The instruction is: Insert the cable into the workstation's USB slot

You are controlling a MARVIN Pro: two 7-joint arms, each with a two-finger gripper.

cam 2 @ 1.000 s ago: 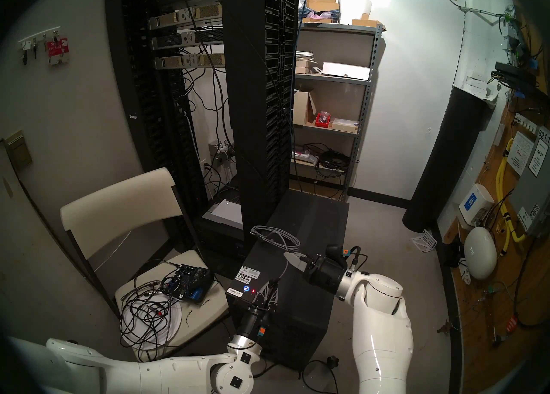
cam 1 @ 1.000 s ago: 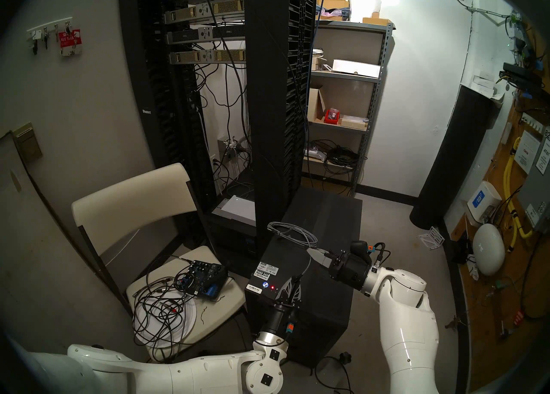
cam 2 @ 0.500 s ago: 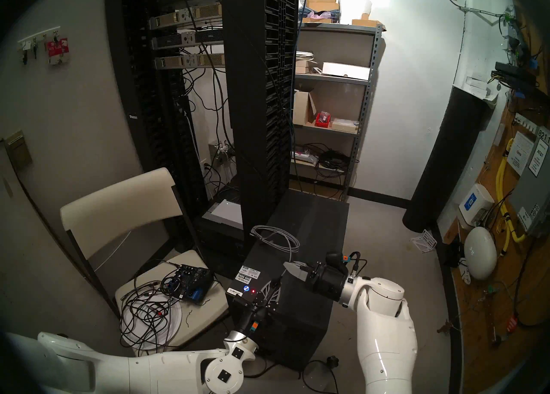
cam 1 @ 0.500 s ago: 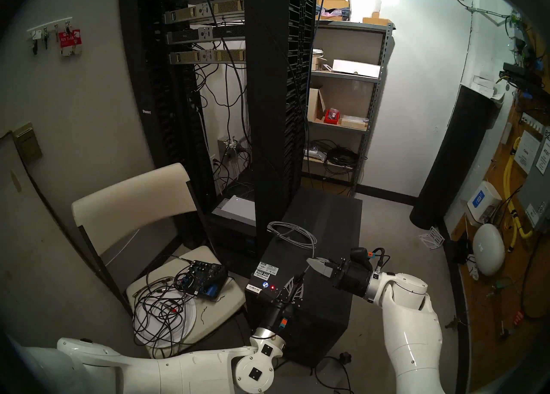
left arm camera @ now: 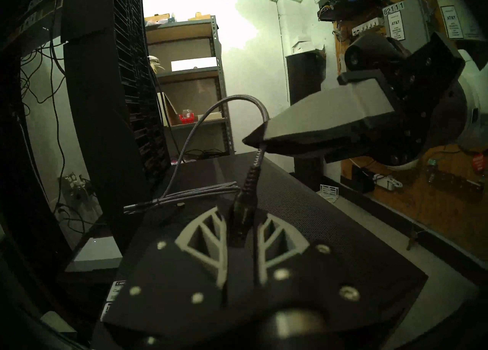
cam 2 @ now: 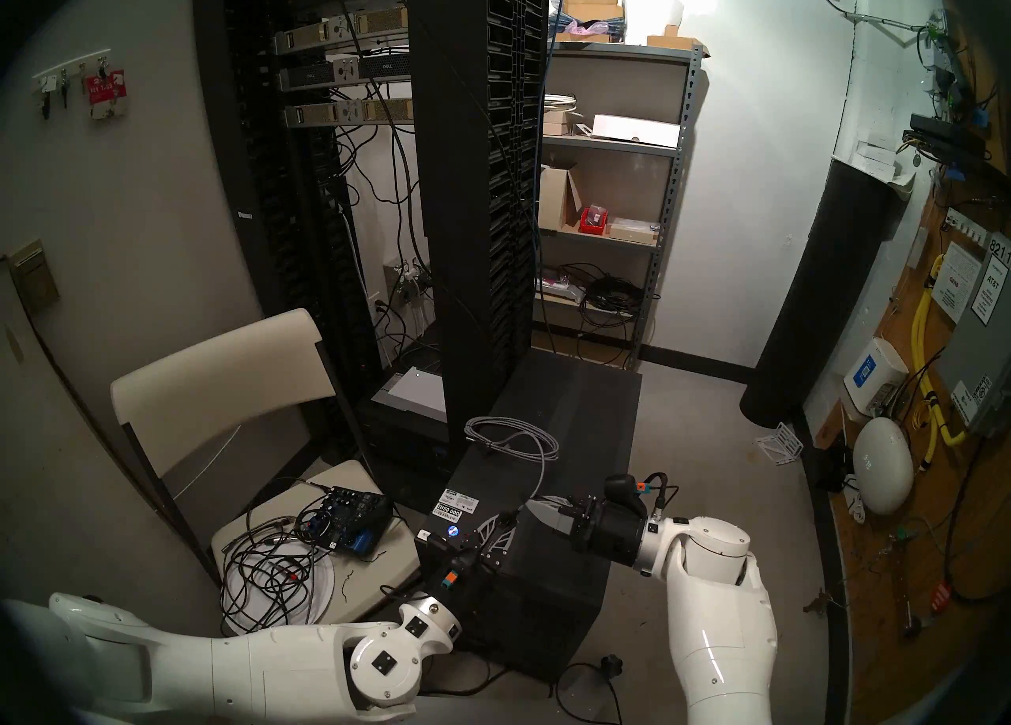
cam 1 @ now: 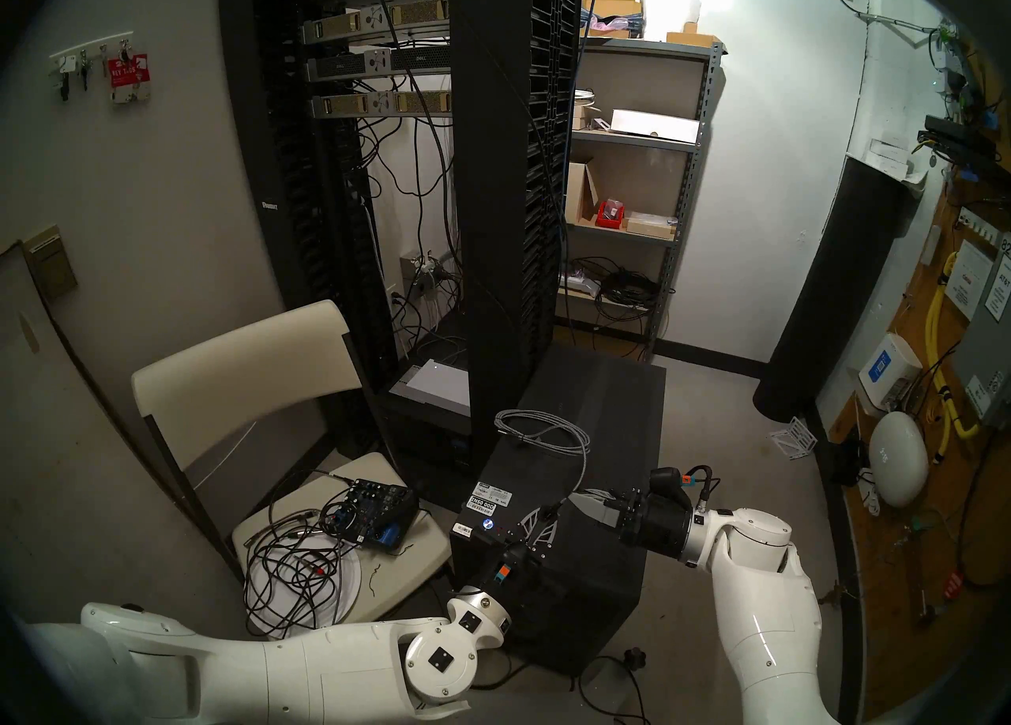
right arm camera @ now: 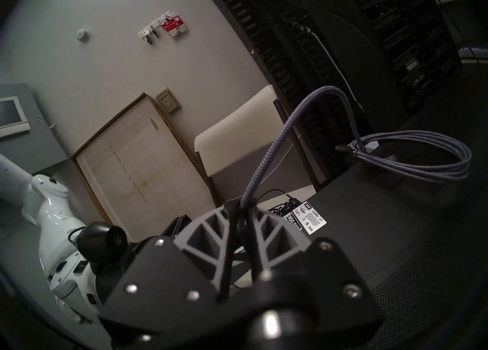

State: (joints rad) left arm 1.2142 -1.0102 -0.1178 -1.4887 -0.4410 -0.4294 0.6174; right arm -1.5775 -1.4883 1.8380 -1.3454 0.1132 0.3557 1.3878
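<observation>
The black workstation (cam 1: 602,423) stands on the floor in front of me, stickers and a blue-lit button (cam 1: 487,524) near its front edge. The grey braided cable (cam 1: 541,430) lies coiled on its top, and one strand runs forward to both grippers. My left gripper (cam 1: 544,513) reaches up over the front edge and is shut on the cable's dark plug end (left arm camera: 241,222). Just behind it, my right gripper (cam 1: 573,497) is shut on the cable (right arm camera: 266,156) a short way up the strand. The plug's tip and the USB slot are hidden.
A cream chair (cam 1: 246,379) at the left carries an audio mixer (cam 1: 377,510) and tangled black wires. The tall server rack (cam 1: 492,215) rises right behind the workstation. Metal shelving (cam 1: 684,215) and a black cylinder (cam 1: 831,297) stand further back. A plug (cam 1: 634,655) lies on the floor.
The right gripper has come forward and down along the cable, close to the left gripper. The left wrist has turned, and the coil has been drawn slightly right.
</observation>
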